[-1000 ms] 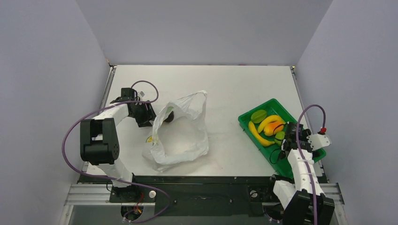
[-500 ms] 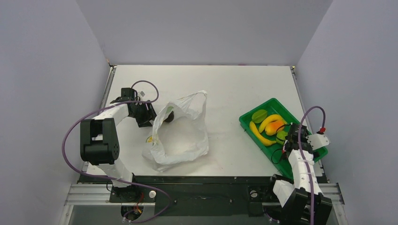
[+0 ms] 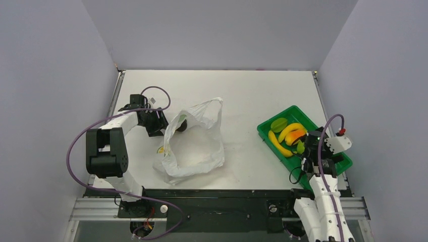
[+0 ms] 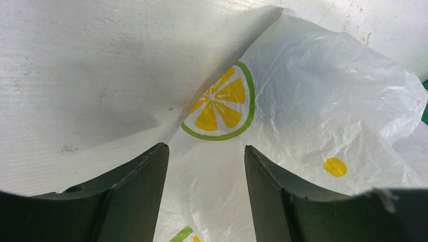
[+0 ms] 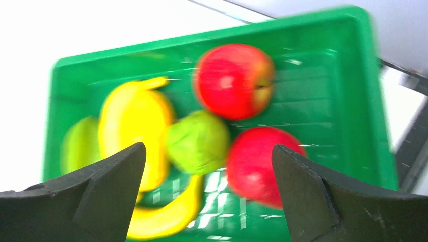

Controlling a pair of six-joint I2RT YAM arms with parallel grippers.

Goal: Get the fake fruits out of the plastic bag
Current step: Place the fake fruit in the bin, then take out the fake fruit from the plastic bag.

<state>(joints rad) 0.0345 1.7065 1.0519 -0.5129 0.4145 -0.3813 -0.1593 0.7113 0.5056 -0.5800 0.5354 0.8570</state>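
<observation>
Left gripper (image 3: 155, 124), seen from the top camera, sits low at the left edge of the plastic bag (image 3: 197, 148), which lies crumpled and open-mouthed on the white table (image 3: 252, 91). A dark piece (image 3: 182, 124) shows inside the bag near that gripper. The right gripper (image 3: 312, 147) hangs over the green tray (image 3: 264, 126) at the table's right side, where bananas (image 3: 278, 144), a mango (image 3: 296, 135) and a starfruit (image 3: 277, 124) lie together.

From the left wrist camera, the dark fingers (image 4: 136, 196) stand somewhat apart, with the bag's thin film running between them but not pinched; a lime-slice print (image 4: 219, 103) marks the plastic just ahead.

From the right wrist camera, which is blurred, the fingers (image 5: 101, 196) are spread wide with nothing between them, above the tray. Two red apples (image 5: 234, 80) lie toward one side, a lime (image 5: 198, 142) touches both, and the yellow fruit lies beside it.
</observation>
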